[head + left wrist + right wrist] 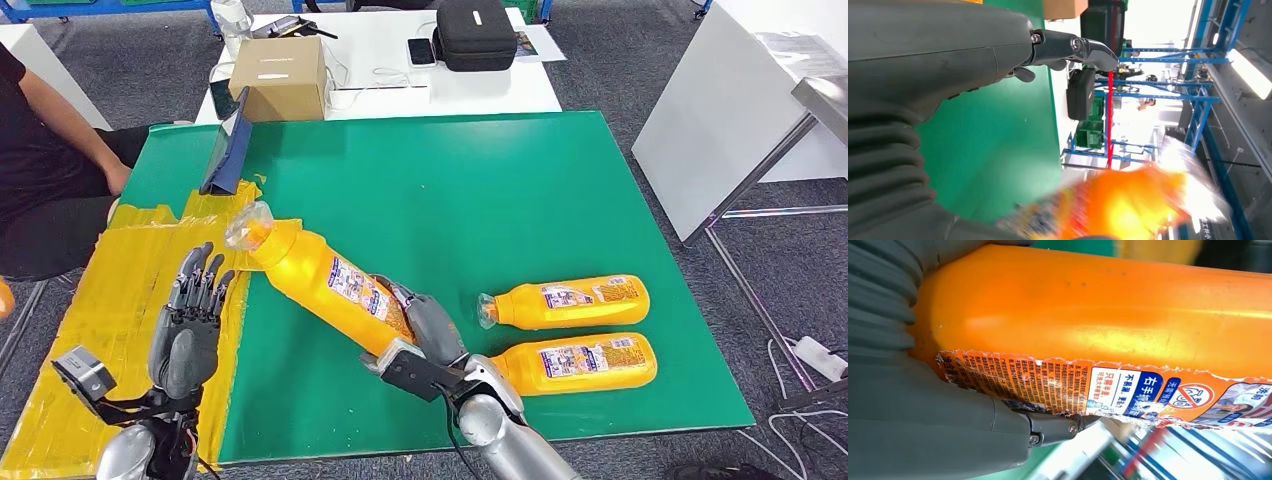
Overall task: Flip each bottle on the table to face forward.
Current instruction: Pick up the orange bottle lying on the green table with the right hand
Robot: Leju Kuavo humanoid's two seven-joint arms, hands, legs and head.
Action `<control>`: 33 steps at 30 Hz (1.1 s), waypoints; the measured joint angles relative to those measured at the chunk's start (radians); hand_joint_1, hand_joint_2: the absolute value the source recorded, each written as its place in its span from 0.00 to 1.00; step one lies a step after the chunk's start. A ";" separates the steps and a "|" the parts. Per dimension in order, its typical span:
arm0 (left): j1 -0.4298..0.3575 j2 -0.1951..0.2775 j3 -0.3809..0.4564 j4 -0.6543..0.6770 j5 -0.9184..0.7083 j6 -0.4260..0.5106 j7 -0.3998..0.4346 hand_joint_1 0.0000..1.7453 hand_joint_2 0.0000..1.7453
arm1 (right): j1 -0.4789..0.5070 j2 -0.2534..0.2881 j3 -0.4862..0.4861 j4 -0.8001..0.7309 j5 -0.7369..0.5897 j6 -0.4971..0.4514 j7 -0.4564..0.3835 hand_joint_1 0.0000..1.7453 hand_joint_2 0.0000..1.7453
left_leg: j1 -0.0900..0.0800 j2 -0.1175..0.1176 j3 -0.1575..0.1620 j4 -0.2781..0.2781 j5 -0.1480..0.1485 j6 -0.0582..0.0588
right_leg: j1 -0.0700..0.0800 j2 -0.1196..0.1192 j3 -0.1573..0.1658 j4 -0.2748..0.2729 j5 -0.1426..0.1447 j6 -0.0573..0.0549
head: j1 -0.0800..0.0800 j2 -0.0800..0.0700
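Observation:
My right hand (pixel 425 325) grips the base end of an orange bottle (pixel 325 280) with a torn label, raised and tilted, its clear cap (pixel 247 226) pointing toward the far left. The right wrist view has the same bottle (pixel 1098 320) pressed against my right hand (pixel 923 420). Two more orange bottles lie side by side on the green mat at the right, one farther (pixel 570 301) and one nearer (pixel 575 362), caps toward the left. My left hand (pixel 190 320) stands upright with fingers apart, holding nothing, just left of the held bottle. That bottle shows blurred (pixel 1128 205) beside my left hand (pixel 948 55).
The green mat (pixel 480 190) covers the table, with yellow tape (pixel 120 300) along its left side. A blue tablet (pixel 228 155) leans at the far left. A cardboard box (pixel 280 78) and black case (pixel 475 35) sit on the white table behind. A person (pixel 40 150) sits at left.

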 joint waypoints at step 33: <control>0.072 -0.038 -0.185 -0.126 -0.016 0.002 -0.008 0.00 1.00 | 0.066 0.070 0.080 -0.105 0.096 0.107 0.042 1.00 1.00 | -0.001 -0.001 -0.002 0.000 0.000 0.000 | 0.000 0.000 -0.001 0.000 -0.001 0.002 | 0.000 0.000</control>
